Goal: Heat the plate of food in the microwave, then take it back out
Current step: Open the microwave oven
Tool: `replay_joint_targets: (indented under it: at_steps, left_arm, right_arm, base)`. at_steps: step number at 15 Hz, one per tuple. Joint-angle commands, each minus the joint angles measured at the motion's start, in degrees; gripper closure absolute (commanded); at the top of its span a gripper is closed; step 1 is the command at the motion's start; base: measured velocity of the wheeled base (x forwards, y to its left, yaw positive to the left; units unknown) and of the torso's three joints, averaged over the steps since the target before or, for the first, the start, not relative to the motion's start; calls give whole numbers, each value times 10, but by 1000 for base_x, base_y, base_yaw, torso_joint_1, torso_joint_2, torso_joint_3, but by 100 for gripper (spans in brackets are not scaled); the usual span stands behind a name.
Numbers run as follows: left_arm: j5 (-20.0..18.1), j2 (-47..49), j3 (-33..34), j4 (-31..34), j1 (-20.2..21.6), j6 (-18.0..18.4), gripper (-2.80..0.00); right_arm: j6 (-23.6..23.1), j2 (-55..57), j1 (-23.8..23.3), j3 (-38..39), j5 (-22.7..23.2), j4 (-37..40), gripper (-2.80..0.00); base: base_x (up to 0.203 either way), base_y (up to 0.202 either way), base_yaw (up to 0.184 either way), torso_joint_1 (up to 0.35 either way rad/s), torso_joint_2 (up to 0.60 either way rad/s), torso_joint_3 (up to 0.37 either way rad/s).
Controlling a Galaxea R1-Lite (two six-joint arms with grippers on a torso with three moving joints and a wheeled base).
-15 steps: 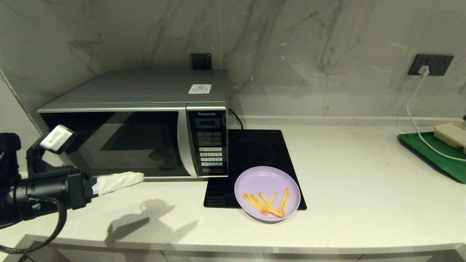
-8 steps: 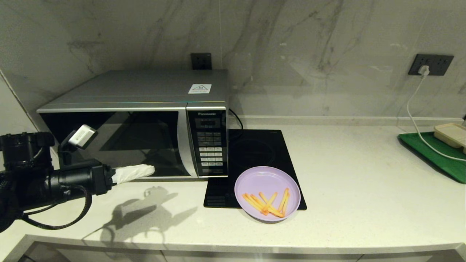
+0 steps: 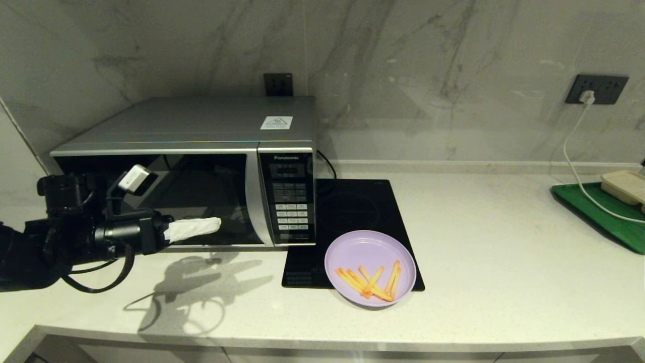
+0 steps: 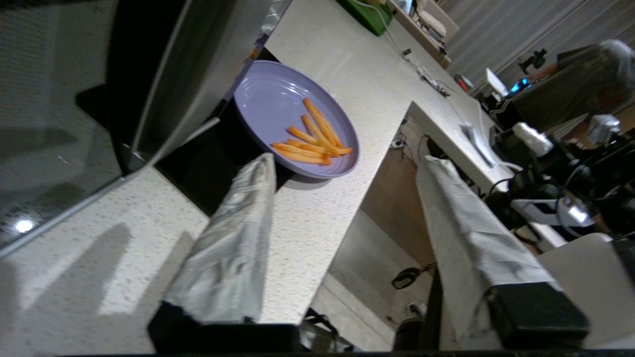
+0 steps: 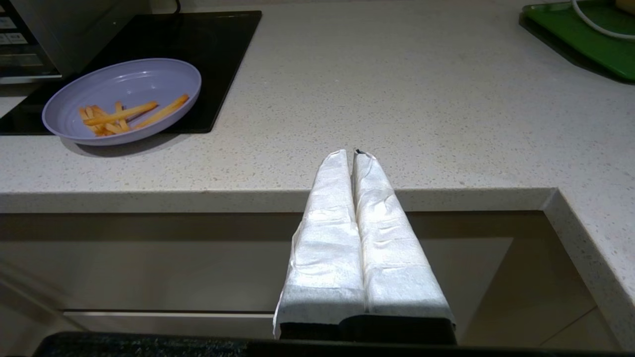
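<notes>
- While the microwave door is shut, the left gripper has moved closer to its dark glass, fingers spread apart and holding nothing.
- I think it will open the door next.
- Further right, the plate of food waits on the table, partly on the black hob.
- Down by the table edge, the right gripper rests, fingers pressed together.

Grey-veined marble wall; pale speckled stone counter; two dark wall sockets, one behind counter's right end.
</notes>
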Motion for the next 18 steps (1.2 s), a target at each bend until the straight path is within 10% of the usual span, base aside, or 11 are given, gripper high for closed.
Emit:
replay_joint_targets:
  at_steps: [1,5,8,9,18]
  left_arm:
    - [-6,37,-4,-19,0,24,0]
    - [-6,35,-5,-29,0,21,0]
    - [-9,13,-13,-27,-1,-48,0]
    - [-29,14,-16,-30,0,-52,-280]
    - [-48,95,-32,-98,1,-5,-280]
  right_arm:
    - [1,0,0,0,-1,0,0]
    - [0,0,0,0,-1,0,0]
    - [1,0,0,0,-1,0,0]
    - [0,0,0,0,0,0,0]
    - [1,0,0,0,0,0,0]
  base:
    - [0,0,0,0,0,0]
    - [0,0,0,0,0,0]
    - [0,0,0,0,0,0]
    - [0,0,0,0,0,0]
    - [0,0,0,0,0,0]
